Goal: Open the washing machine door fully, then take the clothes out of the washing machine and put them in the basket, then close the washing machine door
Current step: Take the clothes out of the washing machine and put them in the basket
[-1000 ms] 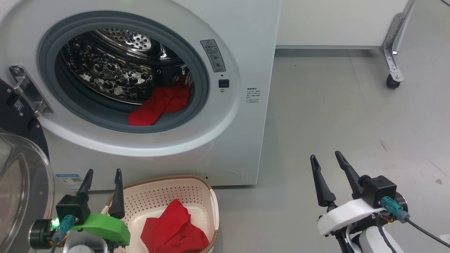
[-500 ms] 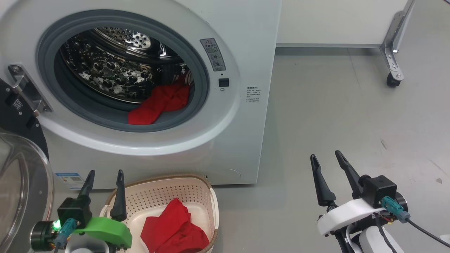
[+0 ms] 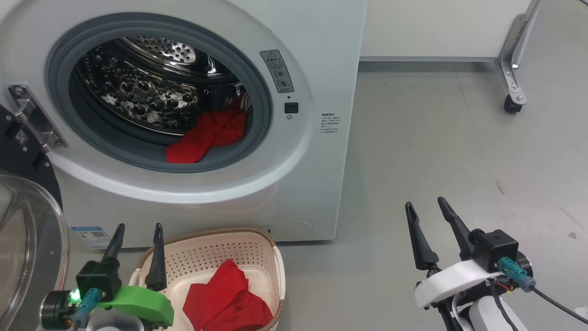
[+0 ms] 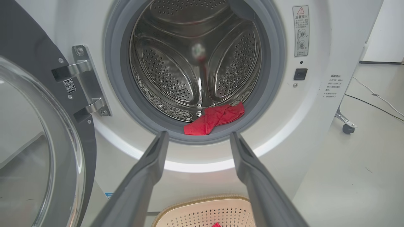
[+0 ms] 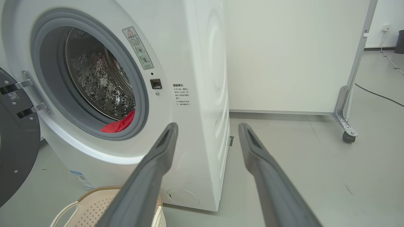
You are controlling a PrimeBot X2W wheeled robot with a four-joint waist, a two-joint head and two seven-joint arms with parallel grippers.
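The white washing machine point(image 3: 321, 55) stands with its round door point(image 3: 27, 248) swung open at the left; the door's glass bowl point(image 4: 28, 151) fills the left of the left wrist view. Red clothes point(image 3: 206, 135) lie at the drum's front lip point(image 4: 214, 118) point(image 5: 121, 124). More red clothes point(image 3: 225, 296) sit in the cream basket point(image 3: 220, 250) on the floor before the machine. My left gripper point(image 3: 139, 226) hovers open and empty by the basket's left rim point(image 4: 197, 137). At the lower right my right gripper point(image 3: 425, 203) is open over bare floor point(image 5: 206, 127).
A white panel point(image 3: 441, 27) on a metal leg with a caster point(image 3: 512, 103) stands behind the machine at the right. Grey floor point(image 3: 450, 151) stretches right of the machine. A cable point(image 5: 377, 93) runs along the floor far right.
The left gripper has moved very slightly beside the basket. The picture shifted a little, so the camera moved. The right gripper and the clothes stay as they were.
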